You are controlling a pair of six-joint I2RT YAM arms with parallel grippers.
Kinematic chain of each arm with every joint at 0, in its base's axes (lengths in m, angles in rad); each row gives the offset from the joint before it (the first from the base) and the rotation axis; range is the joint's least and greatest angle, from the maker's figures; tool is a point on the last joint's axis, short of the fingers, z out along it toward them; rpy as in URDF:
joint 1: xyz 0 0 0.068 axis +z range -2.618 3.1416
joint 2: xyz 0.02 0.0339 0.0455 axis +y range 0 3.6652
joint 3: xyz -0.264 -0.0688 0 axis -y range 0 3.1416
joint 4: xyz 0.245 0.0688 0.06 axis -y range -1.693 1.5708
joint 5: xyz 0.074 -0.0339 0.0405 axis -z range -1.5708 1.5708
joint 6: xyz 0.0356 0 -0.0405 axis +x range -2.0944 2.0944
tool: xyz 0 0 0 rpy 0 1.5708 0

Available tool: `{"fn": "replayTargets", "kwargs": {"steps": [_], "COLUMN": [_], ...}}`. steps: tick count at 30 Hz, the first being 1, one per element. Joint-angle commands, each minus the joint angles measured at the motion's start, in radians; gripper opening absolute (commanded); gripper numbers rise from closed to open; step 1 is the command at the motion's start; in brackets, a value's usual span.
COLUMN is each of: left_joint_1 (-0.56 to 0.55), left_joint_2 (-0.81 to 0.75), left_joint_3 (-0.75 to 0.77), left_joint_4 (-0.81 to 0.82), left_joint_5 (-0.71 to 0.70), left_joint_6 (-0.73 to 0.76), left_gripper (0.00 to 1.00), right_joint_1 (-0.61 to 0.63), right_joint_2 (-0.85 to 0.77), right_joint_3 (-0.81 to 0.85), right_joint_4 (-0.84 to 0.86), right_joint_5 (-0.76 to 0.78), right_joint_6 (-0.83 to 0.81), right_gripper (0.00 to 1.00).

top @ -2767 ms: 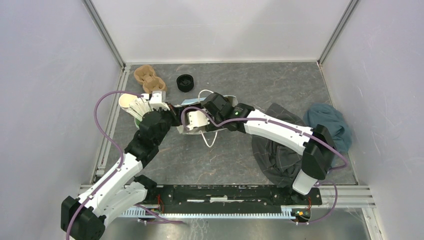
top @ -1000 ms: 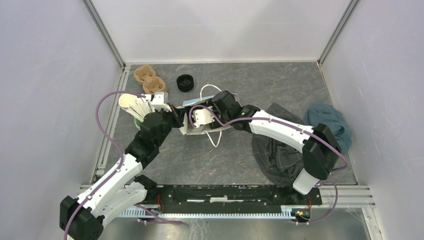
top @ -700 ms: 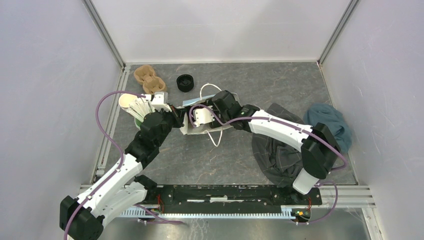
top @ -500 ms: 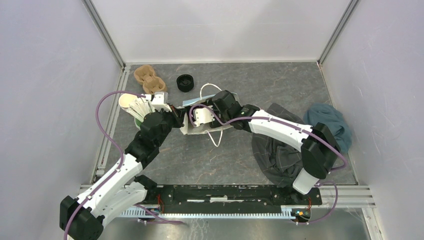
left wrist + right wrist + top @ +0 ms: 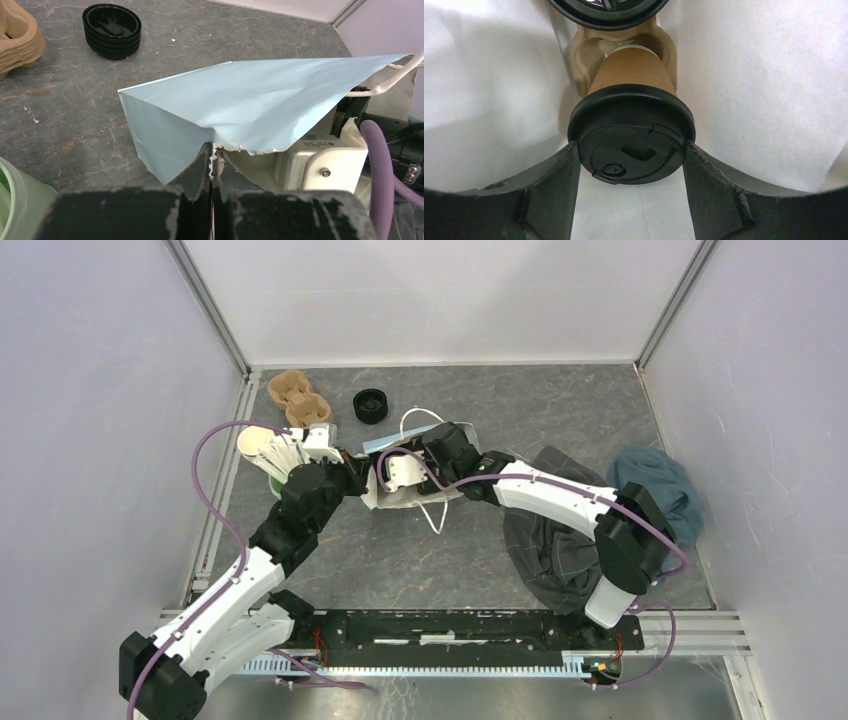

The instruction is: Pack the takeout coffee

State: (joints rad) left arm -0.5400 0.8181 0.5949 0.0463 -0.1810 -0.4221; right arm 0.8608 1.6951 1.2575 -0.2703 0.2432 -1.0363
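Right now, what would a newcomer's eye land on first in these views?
Mid-table, the left tool pinches the torn edge of a pale blue paper bag, propping its mouth up. Inside the bag, the right tool clasps a black-lidded brown cup over a pulp carrier.

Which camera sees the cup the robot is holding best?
The right wrist view: the coffee cup fills it, lid up close, held in the right gripper. The top and left wrist views show only the bag hiding it.

Left gripper pinched, right gripper grasping (jaws wide)
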Motion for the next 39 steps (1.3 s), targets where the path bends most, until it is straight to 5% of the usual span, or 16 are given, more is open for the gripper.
{"fn": "replayTargets", "kwargs": {"steps": [1,31,39], "left_joint_1": [-0.006,-0.041,-0.041], "left_joint_2": [-0.002,-0.030,-0.051], "left_joint_3": [0.044,0.139,0.150], "left_joint_4": [-0.029,-0.185,-0.244], "left_joint_5": [0.014,0.124,0.138], "left_joint_6": [-0.022,-0.107,-0.124], "left_gripper": [0.02,0.02,0.02], "right_joint_1": [-0.016,-0.014,0.001], "right_joint_2": [0.009,-0.166,-0.159], "right_joint_3": [0.010,-0.038,-0.016], "right_joint_4": [0.057,-0.164,-0.250], "right_joint_5": [0.016,-0.148,-0.076], "right_joint_6": [0.033,0.092,0.150], "right_gripper": [0.00,0.00,0.00]}}
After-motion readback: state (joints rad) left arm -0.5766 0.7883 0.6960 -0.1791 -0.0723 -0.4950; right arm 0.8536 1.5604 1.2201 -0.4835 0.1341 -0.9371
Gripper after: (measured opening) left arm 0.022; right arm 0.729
